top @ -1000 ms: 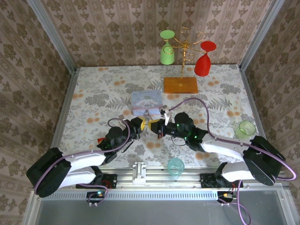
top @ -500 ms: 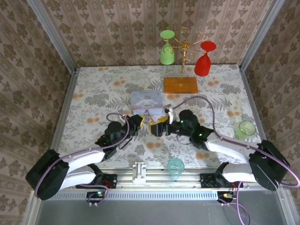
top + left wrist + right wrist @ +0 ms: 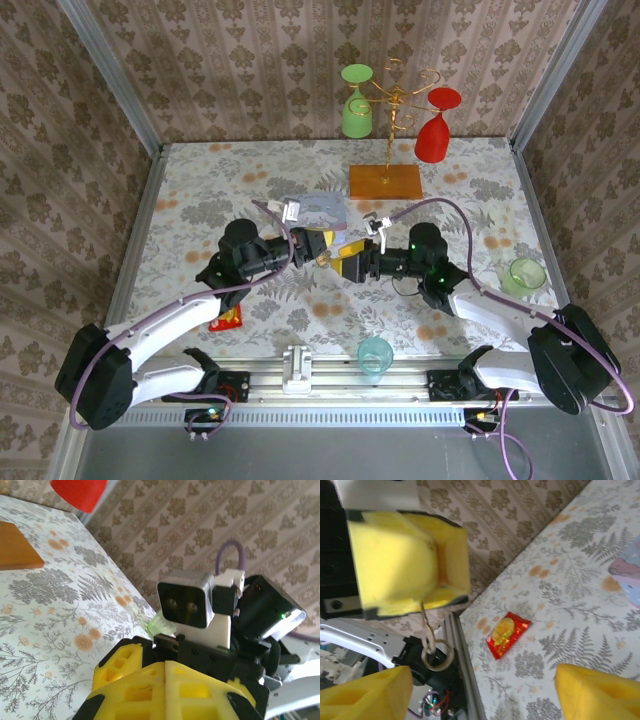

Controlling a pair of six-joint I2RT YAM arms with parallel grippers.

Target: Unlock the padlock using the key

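My left gripper [image 3: 312, 246] is shut, its yellow pads pressed together [image 3: 165, 666]. Facing it in the right wrist view, a thin brass key [image 3: 424, 624] sticks out from under those fingers [image 3: 405, 565], and a ring [image 3: 436, 655] hangs from the key. The key's other end is hidden between the pads. In the top view a small gold glint [image 3: 325, 258] marks the key between the two grippers. My right gripper [image 3: 346, 262] stands open just right of it [image 3: 480, 682], jaws wide on either side below the ring, touching nothing.
An orange-red snack packet [image 3: 228, 320] lies near the left arm. A pale blue tin [image 3: 318, 208] sits just behind the grippers. A teal cup [image 3: 375, 353], a green cup [image 3: 525, 273] and a gold stand [image 3: 387, 180] with two hanging glasses surround the work area.
The right gripper went from shut to open and drew back to the right. Both grippers lifted and shifted toward the tin. The left stayed shut.
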